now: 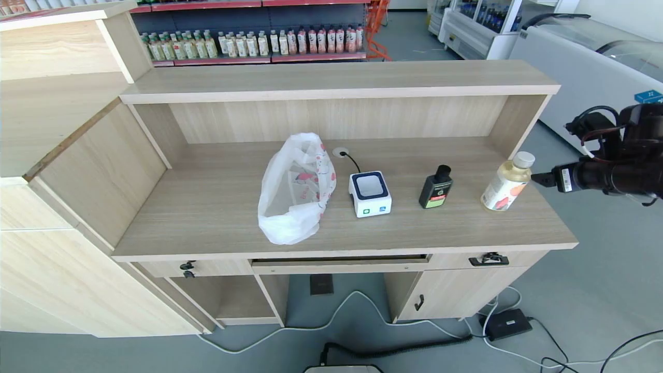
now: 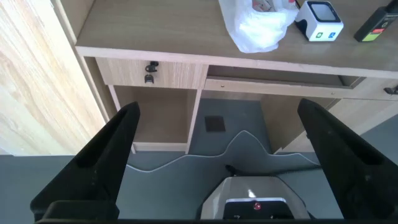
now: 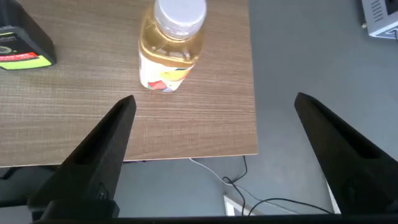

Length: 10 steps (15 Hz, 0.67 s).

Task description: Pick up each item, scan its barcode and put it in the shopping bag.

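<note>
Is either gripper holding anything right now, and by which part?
Nothing is held. The right gripper is open, moving toward the bottle. The left gripper is open too, in front of the counter.

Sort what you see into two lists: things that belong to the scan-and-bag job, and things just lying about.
Belongs to the job:
drink bottle with a white cap
dark bottle with a black cap
barcode scanner
shopping bag

Just lying about:
shelved drinks behind the counter
chest freezer
power adapter on the floor
coiled black cable
</note>
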Tool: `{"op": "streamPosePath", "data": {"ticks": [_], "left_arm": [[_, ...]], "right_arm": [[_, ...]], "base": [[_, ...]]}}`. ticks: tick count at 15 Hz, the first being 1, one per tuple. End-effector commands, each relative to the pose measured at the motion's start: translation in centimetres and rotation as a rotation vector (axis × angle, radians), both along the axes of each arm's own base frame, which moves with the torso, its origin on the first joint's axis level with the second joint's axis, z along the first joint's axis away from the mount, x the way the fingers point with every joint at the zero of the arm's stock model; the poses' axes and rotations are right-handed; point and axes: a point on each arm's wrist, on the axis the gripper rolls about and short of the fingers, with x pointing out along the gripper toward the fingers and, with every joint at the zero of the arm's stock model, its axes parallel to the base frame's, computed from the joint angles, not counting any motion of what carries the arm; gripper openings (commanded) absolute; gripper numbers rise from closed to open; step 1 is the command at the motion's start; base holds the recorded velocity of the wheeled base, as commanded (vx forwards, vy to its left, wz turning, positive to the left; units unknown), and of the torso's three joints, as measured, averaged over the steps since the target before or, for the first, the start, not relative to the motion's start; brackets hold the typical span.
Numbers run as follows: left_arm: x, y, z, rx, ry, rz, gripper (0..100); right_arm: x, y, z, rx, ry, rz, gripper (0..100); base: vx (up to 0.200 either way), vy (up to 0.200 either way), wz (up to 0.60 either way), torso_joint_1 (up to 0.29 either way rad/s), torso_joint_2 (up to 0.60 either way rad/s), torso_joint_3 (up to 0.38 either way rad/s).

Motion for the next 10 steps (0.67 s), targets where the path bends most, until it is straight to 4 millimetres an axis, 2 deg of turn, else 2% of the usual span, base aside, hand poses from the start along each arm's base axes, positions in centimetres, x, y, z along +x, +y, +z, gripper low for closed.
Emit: {"op": "streamPosePath", "data": {"ticks": [1, 3, 6, 10], "left_arm": [[0.0, 0.0, 0.0, 0.0, -0.001, 0.001, 100], [0.0, 0.0, 0.0, 0.0, -0.001, 0.001, 100], [0.0, 0.0, 0.0, 0.0, -0.001, -0.001, 100], [0.0, 0.0, 0.0, 0.0, -0.001, 0.001, 100]], "right_arm": [[1.6, 1.2, -1.7, 0.014, 0.037, 0.05, 100], [2.3, 3.0, -1.5, 0.019, 0.023, 0.122, 100], [3.7, 4.0, -2.1, 0.011, 0.021, 0.153, 100], [5.8, 5.1, -3.8, -0.063, 0.045, 0.211, 100]], "base": [[0.0, 0.0, 0.0, 0.0, 0.0, 0.0], [0.0, 0.0, 0.0, 0.0, 0.0, 0.0], [0.0, 0.0, 0.0, 0.0, 0.0, 0.0], [0.0, 0.0, 0.0, 0.0, 0.0, 0.0]]}}
